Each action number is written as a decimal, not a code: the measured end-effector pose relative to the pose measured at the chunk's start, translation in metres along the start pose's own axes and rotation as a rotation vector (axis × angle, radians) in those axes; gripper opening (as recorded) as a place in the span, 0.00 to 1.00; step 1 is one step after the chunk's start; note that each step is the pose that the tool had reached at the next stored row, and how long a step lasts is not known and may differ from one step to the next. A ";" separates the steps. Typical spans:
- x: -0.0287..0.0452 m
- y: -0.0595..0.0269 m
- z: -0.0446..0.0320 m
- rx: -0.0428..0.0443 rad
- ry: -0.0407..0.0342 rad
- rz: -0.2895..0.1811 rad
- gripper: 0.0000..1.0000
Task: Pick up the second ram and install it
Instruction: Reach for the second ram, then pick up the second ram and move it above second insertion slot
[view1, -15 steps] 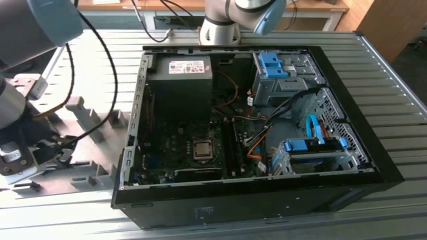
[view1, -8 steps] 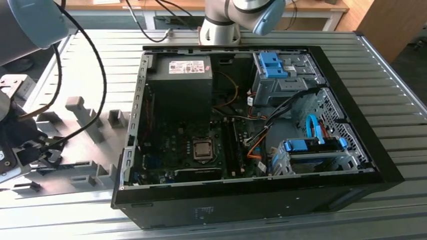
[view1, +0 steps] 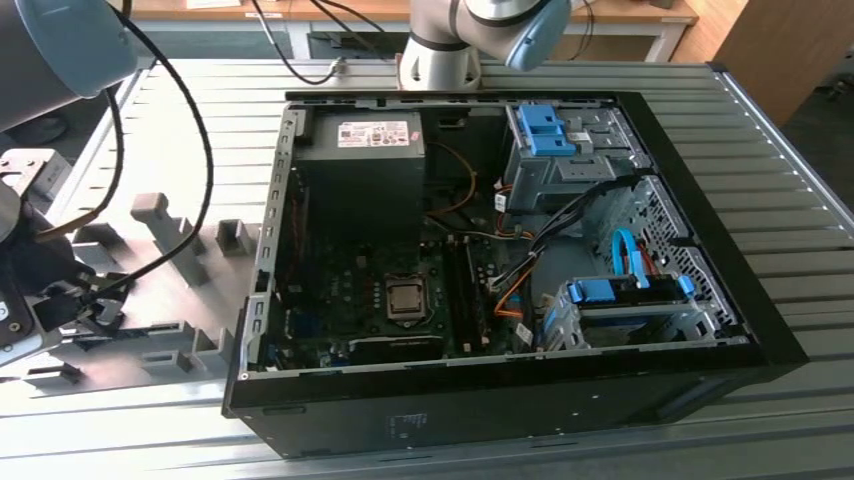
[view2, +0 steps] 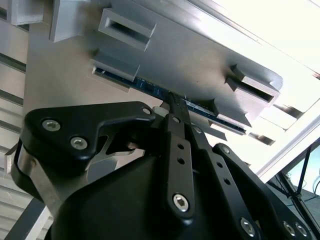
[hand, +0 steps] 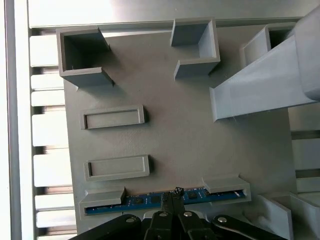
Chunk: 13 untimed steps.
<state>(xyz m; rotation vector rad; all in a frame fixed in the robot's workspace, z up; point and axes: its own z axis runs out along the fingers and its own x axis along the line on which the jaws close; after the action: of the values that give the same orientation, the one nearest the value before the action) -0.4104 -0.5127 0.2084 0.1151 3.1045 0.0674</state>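
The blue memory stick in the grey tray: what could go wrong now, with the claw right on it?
1. The gripper meets the second ram along its thin edge; an off-centre hold might let it tilt or slip.
2. Grey brackets of the tray cover both its ends, so a crooked lift could snag it.
3. In the exterior view, loose cables cross the inside of the computer case; they might get in the way.

The second ram (hand: 140, 201) is blue, its holder plate (hand: 165, 135) grey, the claw (hand: 174, 194) black.
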 end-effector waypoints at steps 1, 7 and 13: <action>0.0000 0.0000 0.0000 0.0000 0.0000 0.000 0.11; 0.0000 0.0000 0.0000 -0.0002 0.0002 -0.006 0.11; 0.0000 0.0000 0.0000 -0.0029 0.0041 -0.092 0.11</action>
<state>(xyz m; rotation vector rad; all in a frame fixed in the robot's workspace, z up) -0.4105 -0.5127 0.2085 -0.0273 3.1085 0.0696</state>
